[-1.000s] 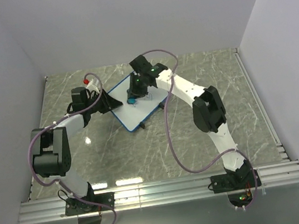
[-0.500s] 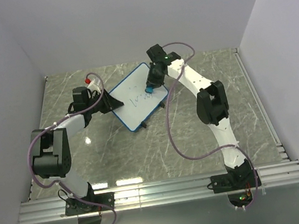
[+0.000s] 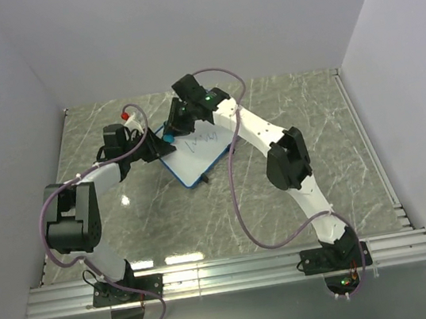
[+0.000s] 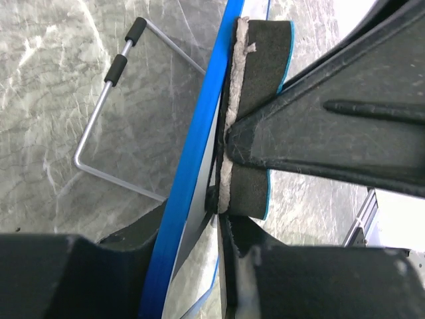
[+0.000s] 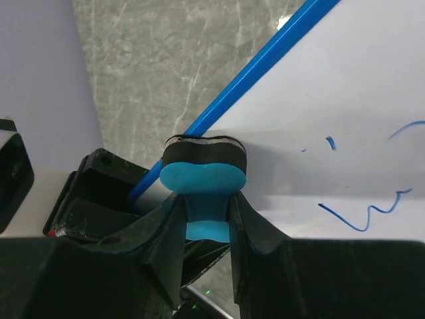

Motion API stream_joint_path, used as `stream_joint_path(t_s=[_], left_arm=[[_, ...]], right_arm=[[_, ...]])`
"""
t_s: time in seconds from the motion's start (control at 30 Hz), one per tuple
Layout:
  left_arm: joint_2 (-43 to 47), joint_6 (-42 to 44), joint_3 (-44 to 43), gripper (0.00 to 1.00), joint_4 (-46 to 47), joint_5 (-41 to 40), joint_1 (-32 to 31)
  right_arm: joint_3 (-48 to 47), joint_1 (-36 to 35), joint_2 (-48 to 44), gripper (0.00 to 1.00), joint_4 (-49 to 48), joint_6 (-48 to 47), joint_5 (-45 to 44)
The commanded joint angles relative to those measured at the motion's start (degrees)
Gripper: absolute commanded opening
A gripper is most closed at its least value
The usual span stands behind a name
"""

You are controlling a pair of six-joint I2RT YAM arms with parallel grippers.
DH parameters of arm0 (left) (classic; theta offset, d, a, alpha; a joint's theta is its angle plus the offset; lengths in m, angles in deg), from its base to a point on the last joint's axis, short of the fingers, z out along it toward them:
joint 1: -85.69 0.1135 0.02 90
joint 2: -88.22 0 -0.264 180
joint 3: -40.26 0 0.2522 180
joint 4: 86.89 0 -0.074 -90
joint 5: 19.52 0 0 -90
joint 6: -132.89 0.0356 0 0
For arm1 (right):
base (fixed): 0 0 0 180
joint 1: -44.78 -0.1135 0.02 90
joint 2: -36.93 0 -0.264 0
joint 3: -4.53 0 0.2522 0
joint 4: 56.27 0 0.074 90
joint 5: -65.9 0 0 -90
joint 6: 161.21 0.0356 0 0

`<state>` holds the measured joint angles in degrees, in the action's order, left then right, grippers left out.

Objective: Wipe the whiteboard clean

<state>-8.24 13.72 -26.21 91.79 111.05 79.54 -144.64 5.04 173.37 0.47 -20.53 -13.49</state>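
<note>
Item: whiteboard [image 3: 206,154], white face with thin blue rim, on the grey marbled counter [image 3: 309,105]. Obscured: in the top view the board's far corner lies under the right arm's wrist, and its left edge under both sets of jaws. The left wrist view shows the board edge-on only, as a blue rim [image 4: 199,146], and the left fingers are a black blur at the bottom of that view. The feet are small but can be made out from above. A bent wire stand [image 4: 99,139] with two black sleeves shows beside the rim. Jaws: left gripper [image 3: 160,146] is closed narrowly on the board's left edge, with the rim passing between its fingers. Right gripper [image 5: 206,203] is closed on the blue neck of the eraser [image 5: 203,166], whose black and white pad is pressed to the white face just inside the rim, close by the left gripper. Markings: blue scribbles [image 5: 368,212] on the face, apart from the pad. Orientation: from above, the long axis runs diagonally, near left to far right. The short left edge faces the left arm. Board sits mid-counter towards the far side.
</note>
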Motion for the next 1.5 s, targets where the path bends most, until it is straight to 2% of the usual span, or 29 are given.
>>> stream_joint_path(t_s=[0.0, 0.2, 0.37, 0.43, 0.5, 0.7, 0.9, 1.1, 1.27, 1.47], left_arm=[[-1.18, 4.12, 0.85, 0.0, -5.68, -6.83, -1.05], [-0.21, 4.47, 1.2, 0.0, -6.38, -7.0, -1.05], [-0.13, 4.38, 1.47, 0.0, -6.38, -6.65, -1.05], [-0.21, 4.38, 1.38, 0.0, -6.38, -6.57, -1.14], [-0.3, 4.38, 1.2, 0.0, -6.47, -6.56, -1.14], [-0.39, 4.56, 1.12, 0.0, -6.56, -6.56, -1.05], [-1.18, 4.3, 0.41, 0.0, -6.12, -6.56, -1.14], [-2.06, 3.94, -0.03, 0.0, -5.59, -6.56, -1.14], [-2.24, 3.77, -0.11, 0.0, -5.42, -6.56, -1.06], [-2.06, 3.94, 0.06, 0.0, -5.85, -6.56, -1.06]], right_arm=[[6.45, 2.82, 0.77, 0.0, -1.67, 1.35, 0.91], [15.96, 11.79, -3.73, 0.0, -4.22, 1.8, -5.41], [15.54, 16.72, -2.59, 0.0, -3.08, 4.52, -6.92], [12.12, 17.07, -0.83, 0.0, -1.24, 5.05, -7.79], [8.87, 16.63, 1.01, 0.0, 1.13, 4.96, -7.54], [8.94, 11.1, 0.05, 0.0, 0.43, 5.31, -4.73], [18.77, 4.42, -3.55, 0.0, -3.34, 6.37, 0.88], [10.8, -1.46, 0.75, 0.0, 2.9, 2.41, 3.45], [11.75, -2.71, 0.93, 0.0, 2.63, 1.8, 4.77], [19.65, 0.45, -1.87, 0.0, -0.79, 2.49, 1.53]])
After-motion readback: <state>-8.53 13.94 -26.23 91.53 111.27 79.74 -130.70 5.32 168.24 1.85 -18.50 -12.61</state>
